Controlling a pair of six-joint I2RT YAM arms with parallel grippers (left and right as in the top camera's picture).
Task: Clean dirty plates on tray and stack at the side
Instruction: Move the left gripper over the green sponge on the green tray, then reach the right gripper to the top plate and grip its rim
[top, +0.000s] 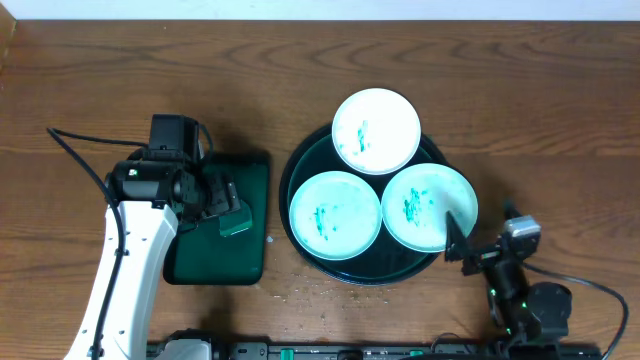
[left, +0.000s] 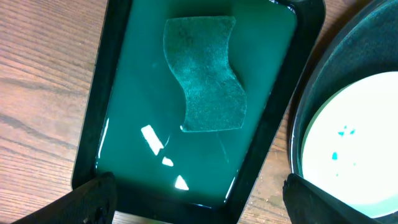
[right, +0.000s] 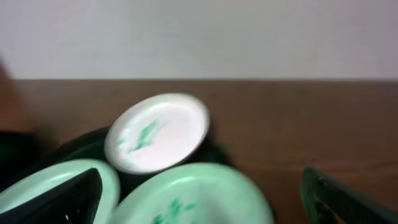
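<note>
Three white plates smeared with teal lie on the round dark tray: one at the back, one front left, one front right. My right gripper stands open at the tray's front right edge. In the right wrist view the nearest plate lies between the wide-apart fingers of this gripper, untouched. My left gripper hangs open over the rectangular green tray. Below that gripper a green sponge lies flat, apart from both fingers.
The rectangular tray sits just left of the round tray, with a narrow strip of wood between them. Small crumbs dot the table in front of the round tray. Brown tabletop stretches to the far left and right.
</note>
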